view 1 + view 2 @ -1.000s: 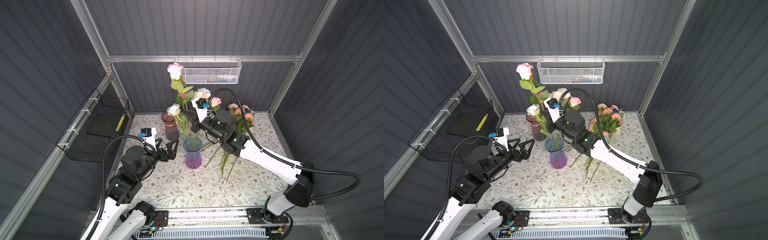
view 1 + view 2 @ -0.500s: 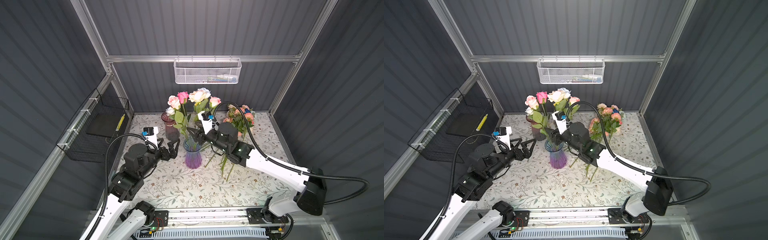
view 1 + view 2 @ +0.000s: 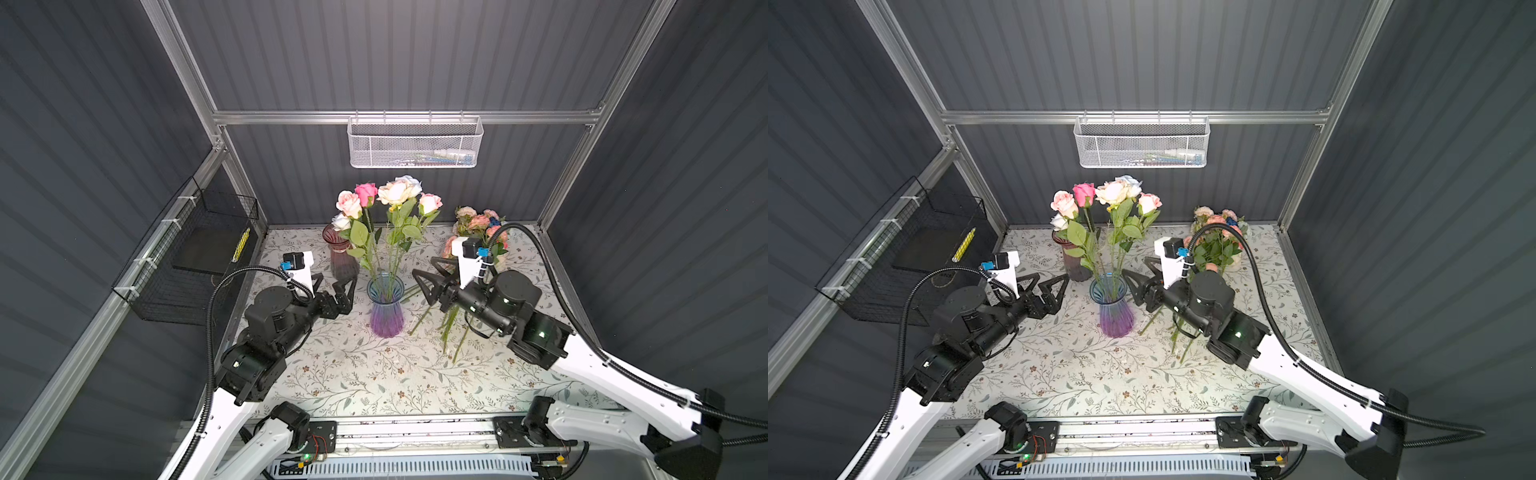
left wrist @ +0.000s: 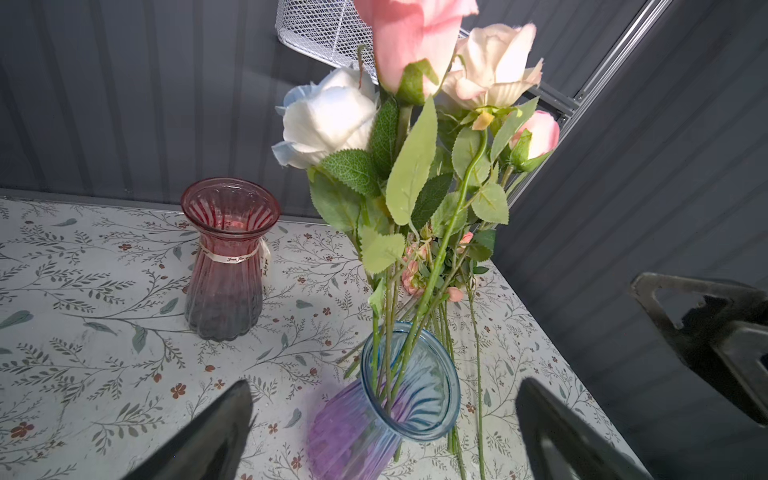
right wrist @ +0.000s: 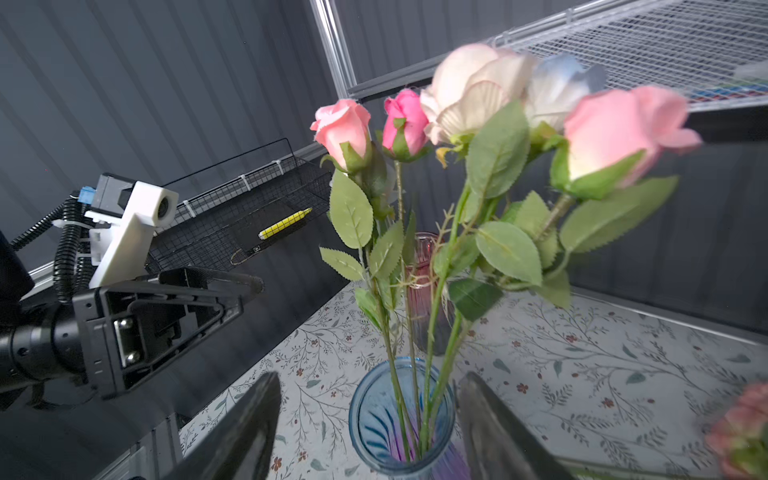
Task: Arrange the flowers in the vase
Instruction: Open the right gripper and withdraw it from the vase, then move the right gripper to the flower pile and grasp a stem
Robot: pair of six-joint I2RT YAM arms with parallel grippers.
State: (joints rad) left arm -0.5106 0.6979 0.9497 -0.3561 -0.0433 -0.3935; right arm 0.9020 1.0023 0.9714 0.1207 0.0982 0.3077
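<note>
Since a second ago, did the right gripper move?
Yes. The right gripper moved mostly sideways, and a little down, from above the blue-purple vase to the right of it, with its jaws open.

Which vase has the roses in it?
The blue-and-purple vase in the middle holds the roses; the dark red vase behind it stands empty.
</note>
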